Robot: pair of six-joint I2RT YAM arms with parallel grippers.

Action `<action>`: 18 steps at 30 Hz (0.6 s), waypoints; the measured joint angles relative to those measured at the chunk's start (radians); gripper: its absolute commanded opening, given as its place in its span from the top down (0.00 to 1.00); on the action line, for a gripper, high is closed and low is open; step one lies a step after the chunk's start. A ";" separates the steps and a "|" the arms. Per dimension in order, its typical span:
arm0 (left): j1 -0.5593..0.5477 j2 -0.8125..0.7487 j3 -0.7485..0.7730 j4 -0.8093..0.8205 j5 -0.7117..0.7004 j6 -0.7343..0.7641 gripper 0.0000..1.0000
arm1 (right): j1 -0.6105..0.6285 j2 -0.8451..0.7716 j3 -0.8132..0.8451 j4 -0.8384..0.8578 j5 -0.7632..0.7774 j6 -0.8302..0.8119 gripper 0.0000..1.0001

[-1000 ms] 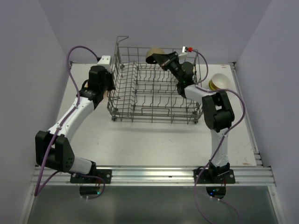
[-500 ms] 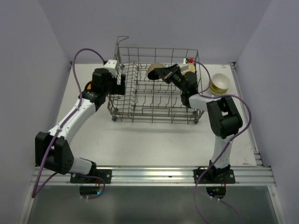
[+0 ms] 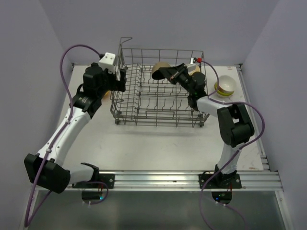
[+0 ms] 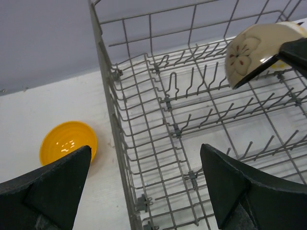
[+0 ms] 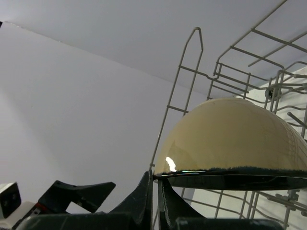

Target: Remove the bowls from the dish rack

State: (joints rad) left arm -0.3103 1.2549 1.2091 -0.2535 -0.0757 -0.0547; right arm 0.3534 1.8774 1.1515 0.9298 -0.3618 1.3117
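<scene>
**Left hand let go of the yellow bowl; a cream bowl was in the air**

Within the last second the left hand (image 3: 121, 79) went from clenched to spread wide. Its two dark fingers (image 4: 53, 179) stood far apart with nothing between them, hovering over the left wall of the grey metal wire dish rack (image 3: 144, 120). The small yellow ribbed bowl (image 4: 68, 142) sat upright on the white surface (image 3: 158, 143) just left of the rack. It was clear of the fingers, so that bowl looked delivered. The left arm had also lifted and swung in towards the rack's left wall.

The right hand (image 3: 160, 74) remained clenched on the rim of a cream glazed bowl with a brown flower pattern (image 4: 254, 52). It held the bowl tilted above the tines near the rack's far wall. In the overhead view this bowl appeared lower than a second earlier.

A white bowl with a yellow and green band (image 3: 224, 86) rested on the surface to the right of the rack.

Another bowl showed at the rack's far right, behind the right gripper. By that reading the task was close to its end, with only the held cream bowl and that one left to carry out over a side wall and set down beside the rack. The tall grid walls were the likeliest snag on the way out.
</scene>
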 measured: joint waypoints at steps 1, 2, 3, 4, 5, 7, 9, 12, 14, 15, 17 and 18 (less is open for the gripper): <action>-0.008 0.000 0.013 -0.004 0.010 0.012 0.00 | 0.000 -0.003 0.000 0.000 0.000 0.007 1.00; -0.023 0.002 0.029 -0.008 0.018 0.024 0.00 | 0.000 -0.005 0.001 -0.001 0.000 0.014 1.00; -0.043 0.006 0.046 -0.010 0.018 0.041 0.00 | 0.000 -0.007 0.002 -0.003 0.000 0.019 1.00; -0.069 0.008 0.062 -0.009 0.018 0.060 0.00 | 0.000 -0.008 0.002 -0.004 0.000 0.026 1.00; -0.104 0.009 0.072 -0.002 0.015 0.082 0.00 | 0.000 -0.009 0.003 -0.008 0.000 0.034 1.00; -0.171 0.009 0.078 0.020 0.021 0.131 0.00 | 0.000 -0.018 0.006 -0.030 0.000 0.047 1.00; -0.236 0.010 0.076 0.041 0.032 0.182 0.00 | 0.000 -0.028 0.012 -0.055 -0.003 0.059 1.00; -0.294 0.017 0.066 0.084 0.042 0.249 0.00 | 0.000 -0.044 0.029 -0.080 -0.018 0.081 1.00; -0.322 0.030 0.050 0.128 0.040 0.286 0.00 | 0.000 -0.058 0.039 -0.087 -0.028 0.097 1.00; -0.335 0.039 0.038 0.145 0.035 0.304 0.00 | 0.000 -0.066 0.042 -0.087 -0.031 0.104 1.00; -0.357 0.057 0.001 0.189 0.017 0.330 0.00 | 0.000 -0.075 0.047 -0.085 -0.041 0.117 1.00; -0.367 0.066 -0.021 0.209 0.005 0.337 0.00 | 0.000 -0.080 0.049 -0.085 -0.046 0.124 1.00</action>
State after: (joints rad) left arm -0.6777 1.3209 1.1877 -0.0448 -0.0708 0.2825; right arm 0.3531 1.7969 1.2003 0.8452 -0.4076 1.4353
